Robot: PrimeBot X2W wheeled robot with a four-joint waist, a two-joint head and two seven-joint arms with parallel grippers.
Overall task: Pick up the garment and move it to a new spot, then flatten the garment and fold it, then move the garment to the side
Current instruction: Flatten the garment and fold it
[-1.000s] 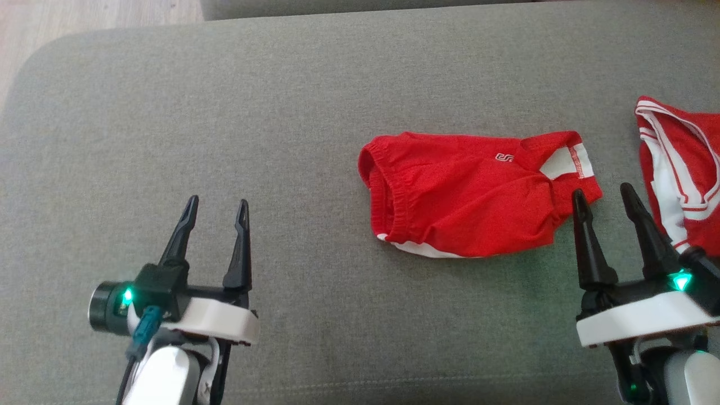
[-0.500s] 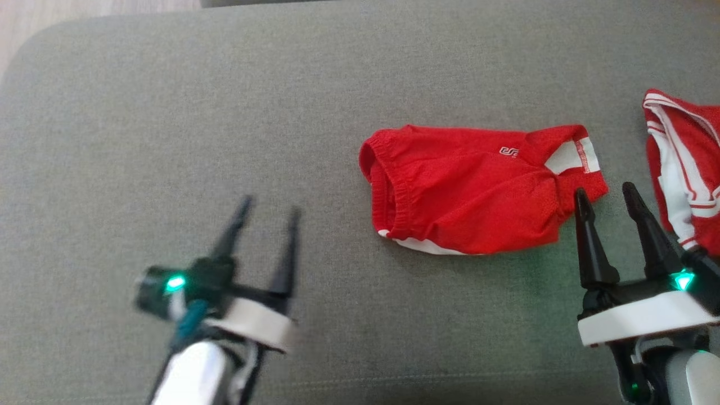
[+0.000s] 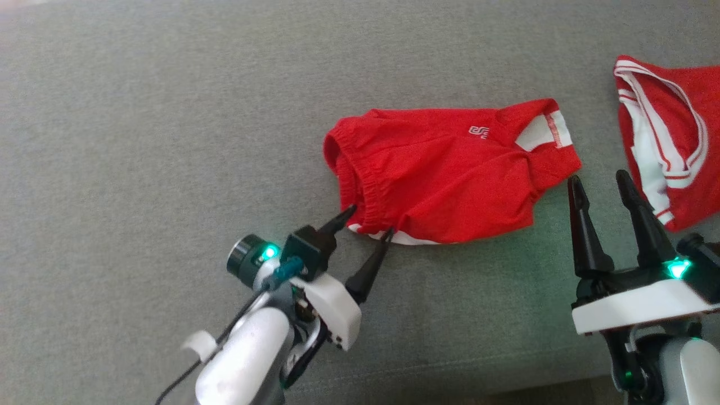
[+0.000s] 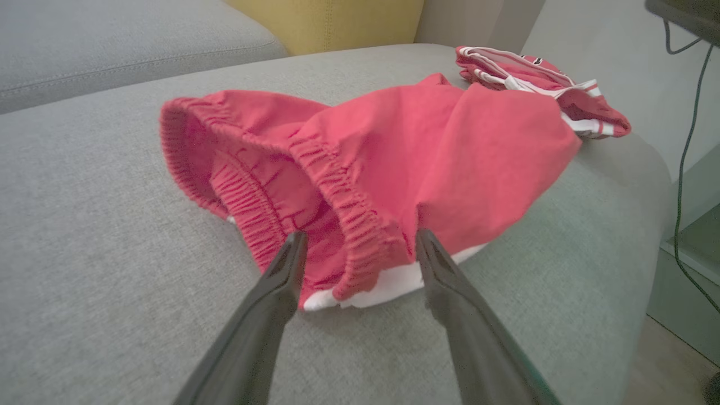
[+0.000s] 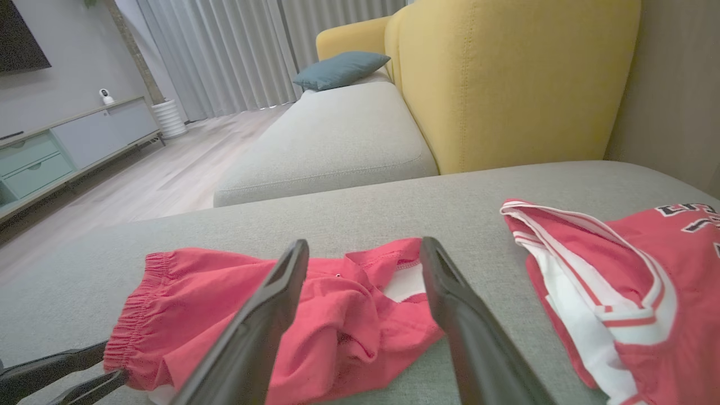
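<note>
Shorts (image 3: 450,174), red with a white panel and a small white logo, lie crumpled near the middle of the grey cushion (image 3: 140,140). The waistband is to the left and the leg hems to the right. To the left and on the far side the cushion is bare fabric over a wide stretch. On the near side a narrower band runs to the cushion's front edge. To the right a thin strip of cushion parts the shorts from a red jersey (image 3: 669,129) with white trim, which lies close to the cushion's right end. In the left wrist view the cushion rounds off just past the jersey and floor (image 4: 664,365) shows below. A yellow backrest (image 5: 506,84) rises behind the far edge.

The left gripper (image 3: 370,220) reaches in from the near left, its forearm slanting toward the far right and its wrist low over the cushion. Its jaws are spread, and the two fingers straddle the near-left corner of the waistband. One tip is at the gathered elastic and the other at the white hem beneath it, with nothing pinched between them. I cannot tell whether the tips press the cloth.

The right gripper (image 3: 597,179) stands at the near right with its fingers pointing away, spread and empty. Its tips are just beside the shorts' right hem, at the gap between the two garments.

Count: two red garments, two grippers, two dark fingers on each.
</note>
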